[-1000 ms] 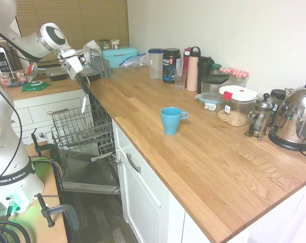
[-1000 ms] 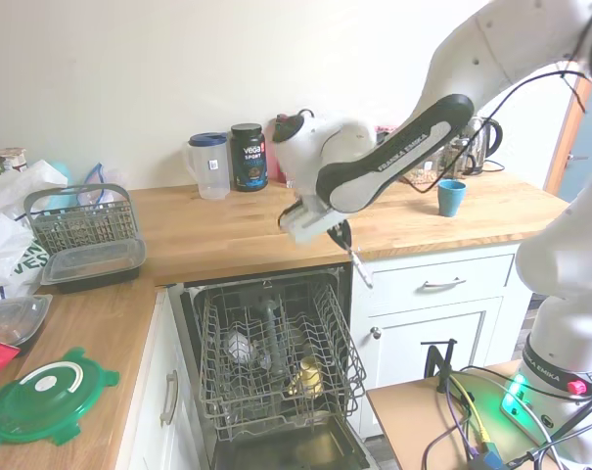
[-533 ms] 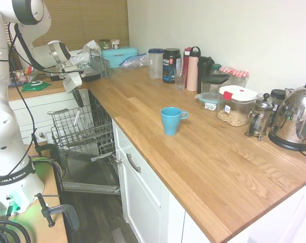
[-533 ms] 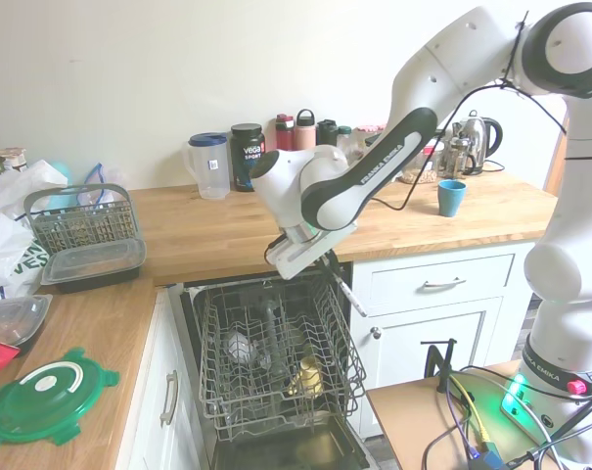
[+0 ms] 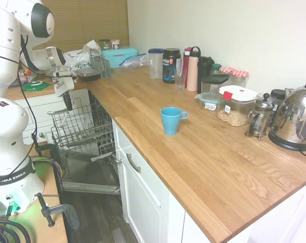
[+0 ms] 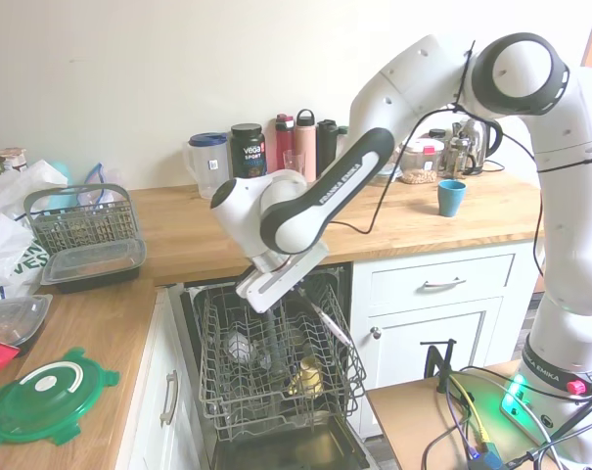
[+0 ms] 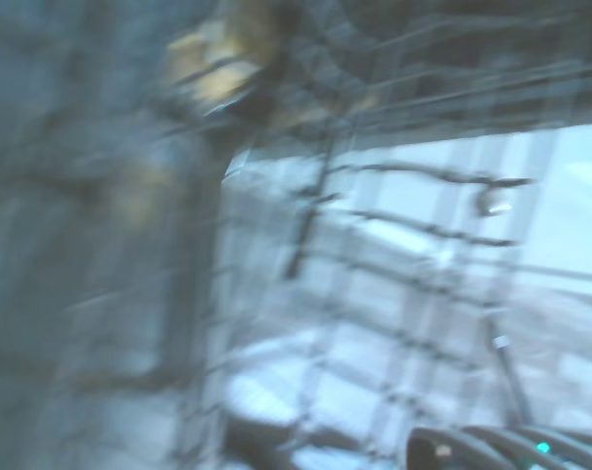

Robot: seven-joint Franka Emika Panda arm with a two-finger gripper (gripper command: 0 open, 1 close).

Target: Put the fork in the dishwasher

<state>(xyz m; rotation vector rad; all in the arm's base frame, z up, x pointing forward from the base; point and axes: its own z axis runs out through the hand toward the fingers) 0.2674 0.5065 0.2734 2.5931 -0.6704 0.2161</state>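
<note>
One gripper (image 6: 303, 299) clamps the fork (image 6: 331, 324) at its upper end above the dishwasher (image 6: 276, 362); light, stiff, likely slippery metal

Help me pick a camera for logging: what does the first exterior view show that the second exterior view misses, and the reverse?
The first exterior view more clearly shows the steel kettle and the red-lidded container. Only the second shows the items lying inside the rack. Both share the tool holding the fork over the dishwasher rack, and the blue mug.
</note>
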